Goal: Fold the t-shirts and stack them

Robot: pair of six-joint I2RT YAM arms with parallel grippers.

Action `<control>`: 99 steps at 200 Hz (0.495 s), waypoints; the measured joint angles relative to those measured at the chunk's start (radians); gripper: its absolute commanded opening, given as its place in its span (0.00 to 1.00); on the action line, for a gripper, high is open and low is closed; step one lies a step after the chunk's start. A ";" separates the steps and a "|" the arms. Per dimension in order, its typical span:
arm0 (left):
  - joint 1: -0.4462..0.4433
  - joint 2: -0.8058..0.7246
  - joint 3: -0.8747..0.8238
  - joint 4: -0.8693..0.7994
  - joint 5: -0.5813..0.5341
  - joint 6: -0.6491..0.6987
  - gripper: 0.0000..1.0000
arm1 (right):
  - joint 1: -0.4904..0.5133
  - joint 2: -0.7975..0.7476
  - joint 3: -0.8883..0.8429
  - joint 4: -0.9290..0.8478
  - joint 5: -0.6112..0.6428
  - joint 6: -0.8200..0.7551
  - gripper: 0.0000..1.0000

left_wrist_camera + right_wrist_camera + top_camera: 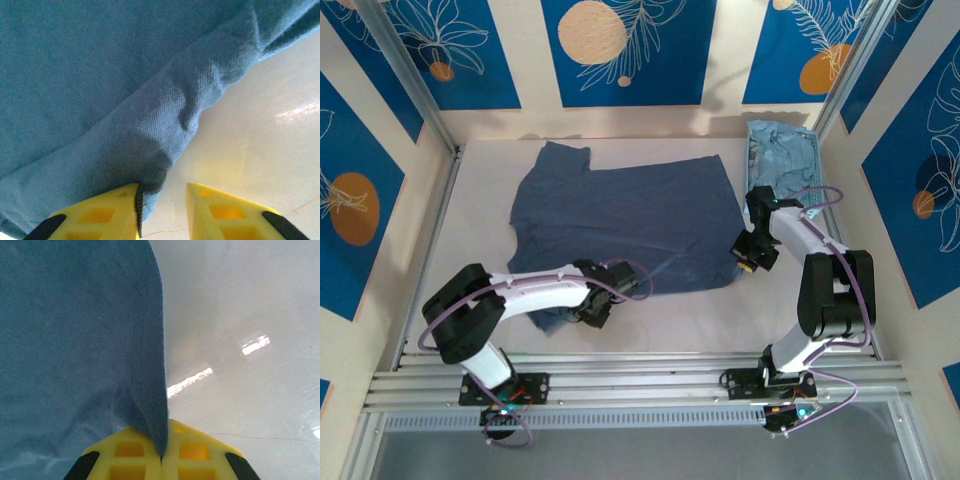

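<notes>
A dark slate-blue t-shirt [630,225] lies spread flat on the white table, collar to the left. My left gripper [592,312] is low at the shirt's near-left corner. In the left wrist view its yellow fingers [95,217] stand apart, and a rumpled fold of the shirt [100,90] rests against the left finger's pad, reaching a little into the gap of the left gripper [162,210]. My right gripper [748,258] is at the shirt's right edge. The right wrist view shows the right gripper [161,455] shut on the shirt's hem [150,405].
A pale blue basket [758,135] holding pale blue cloth [785,160] stands at the back right corner. Walls enclose the table on three sides. Bare white tabletop [660,320] lies in front of the shirt, between the two arms.
</notes>
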 measured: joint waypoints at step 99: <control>0.038 0.042 -0.008 0.031 -0.027 0.042 0.13 | 0.000 0.000 0.000 0.000 -0.003 0.000 0.00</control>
